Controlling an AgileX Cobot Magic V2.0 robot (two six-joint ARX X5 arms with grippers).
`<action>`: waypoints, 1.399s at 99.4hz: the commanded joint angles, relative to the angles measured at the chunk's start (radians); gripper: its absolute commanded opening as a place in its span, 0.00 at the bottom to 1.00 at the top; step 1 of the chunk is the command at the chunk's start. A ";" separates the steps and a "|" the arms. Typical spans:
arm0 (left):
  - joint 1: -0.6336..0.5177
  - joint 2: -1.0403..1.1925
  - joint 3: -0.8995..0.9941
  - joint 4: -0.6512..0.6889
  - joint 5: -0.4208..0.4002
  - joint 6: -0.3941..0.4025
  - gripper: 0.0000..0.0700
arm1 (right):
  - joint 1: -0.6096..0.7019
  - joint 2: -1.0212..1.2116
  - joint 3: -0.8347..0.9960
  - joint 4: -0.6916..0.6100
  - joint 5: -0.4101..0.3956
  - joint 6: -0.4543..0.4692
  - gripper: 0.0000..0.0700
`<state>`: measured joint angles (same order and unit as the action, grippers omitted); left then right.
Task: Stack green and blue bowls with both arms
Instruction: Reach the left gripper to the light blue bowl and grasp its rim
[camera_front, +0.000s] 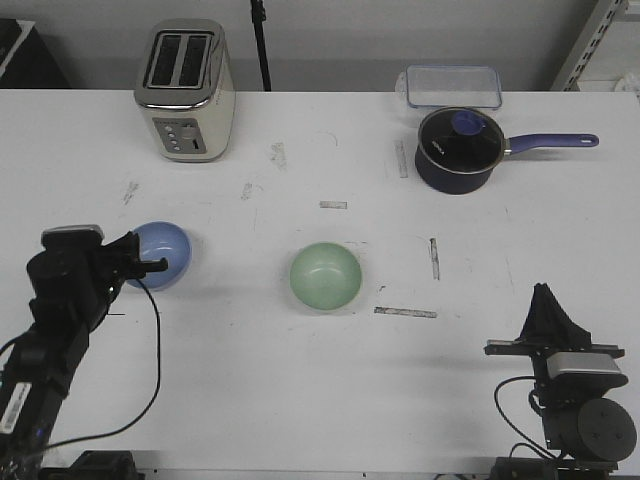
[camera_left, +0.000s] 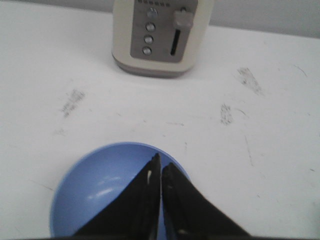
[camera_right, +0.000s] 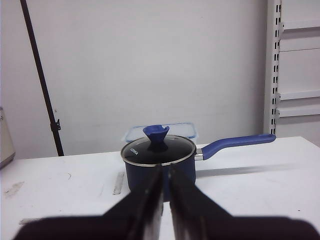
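Observation:
The blue bowl (camera_front: 165, 250) sits upright on the white table at the left. My left gripper (camera_front: 152, 265) hangs over it with its fingertips pressed together. In the left wrist view the gripper (camera_left: 161, 163) is shut, its tips lying over the blue bowl (camera_left: 95, 195) near the rim; I cannot tell whether they touch it. The green bowl (camera_front: 325, 277) stands alone at the table's middle, apart from both arms. My right gripper (camera_front: 544, 292) is shut and empty at the near right; in its wrist view the right gripper (camera_right: 166, 170) points toward the saucepan.
A cream toaster (camera_front: 186, 90) stands at the back left, beyond the blue bowl. A dark navy saucepan (camera_front: 458, 150) with lid and purple handle is at the back right, with a clear lidded box (camera_front: 452, 86) behind it. Tape marks (camera_front: 405, 312) dot the table.

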<state>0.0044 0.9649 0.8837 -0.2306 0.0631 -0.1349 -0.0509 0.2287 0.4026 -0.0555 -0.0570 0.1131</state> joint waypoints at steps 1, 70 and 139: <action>0.000 0.087 0.095 -0.098 0.037 -0.079 0.00 | 0.002 -0.002 -0.002 0.010 -0.002 0.014 0.02; 0.294 0.436 0.389 -0.509 0.247 -0.185 0.41 | 0.002 -0.002 -0.002 0.010 -0.002 0.014 0.02; 0.273 0.656 0.388 -0.519 0.154 -0.183 0.56 | 0.002 -0.002 -0.002 0.010 -0.002 0.014 0.02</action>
<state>0.2806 1.5856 1.2560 -0.7513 0.2153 -0.3244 -0.0505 0.2287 0.4026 -0.0555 -0.0570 0.1131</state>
